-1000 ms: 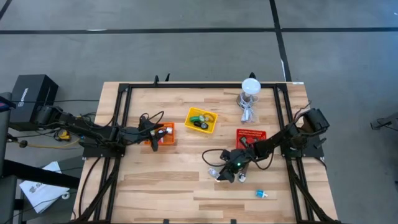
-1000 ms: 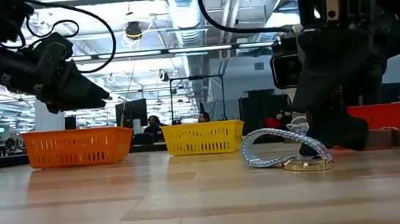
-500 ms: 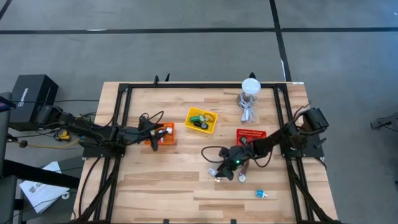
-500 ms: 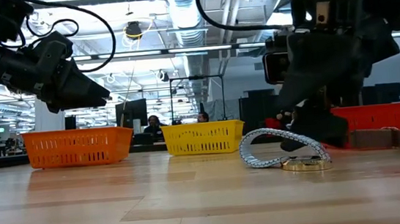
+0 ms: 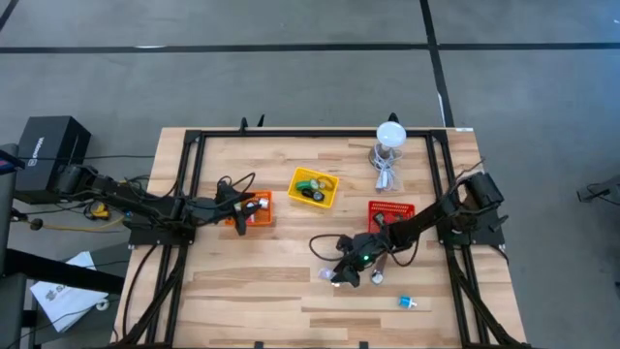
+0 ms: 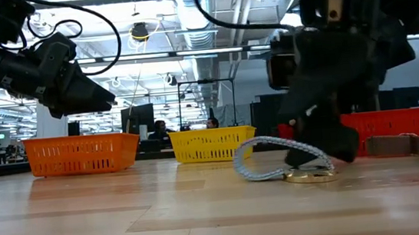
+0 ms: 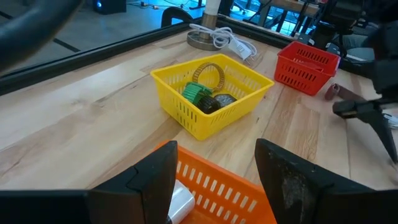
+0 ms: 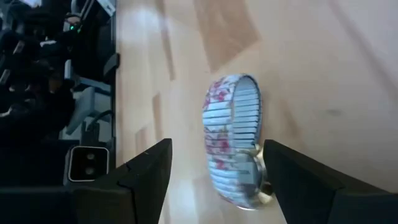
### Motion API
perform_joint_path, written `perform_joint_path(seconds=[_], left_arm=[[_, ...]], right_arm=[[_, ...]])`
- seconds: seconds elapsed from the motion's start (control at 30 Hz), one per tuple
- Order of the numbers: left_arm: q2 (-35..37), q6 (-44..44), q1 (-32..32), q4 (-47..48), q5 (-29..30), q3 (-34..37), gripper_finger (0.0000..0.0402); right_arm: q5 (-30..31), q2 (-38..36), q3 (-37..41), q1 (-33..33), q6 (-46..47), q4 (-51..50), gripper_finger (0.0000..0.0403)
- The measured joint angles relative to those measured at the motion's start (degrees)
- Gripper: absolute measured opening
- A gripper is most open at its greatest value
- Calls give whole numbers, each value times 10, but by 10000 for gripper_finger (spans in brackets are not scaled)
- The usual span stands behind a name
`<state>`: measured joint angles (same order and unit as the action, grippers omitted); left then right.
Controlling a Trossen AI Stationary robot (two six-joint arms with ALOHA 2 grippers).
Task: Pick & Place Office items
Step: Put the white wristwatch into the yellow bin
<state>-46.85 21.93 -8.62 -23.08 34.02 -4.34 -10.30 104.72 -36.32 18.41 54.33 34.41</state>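
Yellow bin (image 7: 186,121) with green watch inside.

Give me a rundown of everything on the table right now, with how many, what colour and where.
Orange plastic bin: one, orange, left of centre, under the left gripper.
Yellow plastic bin: one, yellow, table centre, holding a green piece, a dark piece and a gold ribbed band.
Red plastic bin: one, red, right of centre.
White round-topped stand with cable: one, white, far edge.
Stretchy silver watch band: one, silver-blue with pink marks, near centre, between the right gripper's fingers.
Small blue bit: one, blue, near right.
Left gripper: open, over the orange bin.
Right gripper: open, around the watch band.
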Motion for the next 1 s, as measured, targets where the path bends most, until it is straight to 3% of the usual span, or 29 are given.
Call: perform_joint_path(seconds=[0.33,0.6,0.9,1.0], left_arm=[[0,0,0,-7,0,0,209],[0,0,0,-7,0,0,209],[0,0,0,-7,0,0,209],[0,0,0,-6,0,0,209]], right_arm=[[-47,34,-71,-2,-43,-18,226],[-49,34,-74,3,-50,-77,133],[-49,34,-74,-13,-48,-64,21],[-49,32,-74,-27,-53,-36,10]])
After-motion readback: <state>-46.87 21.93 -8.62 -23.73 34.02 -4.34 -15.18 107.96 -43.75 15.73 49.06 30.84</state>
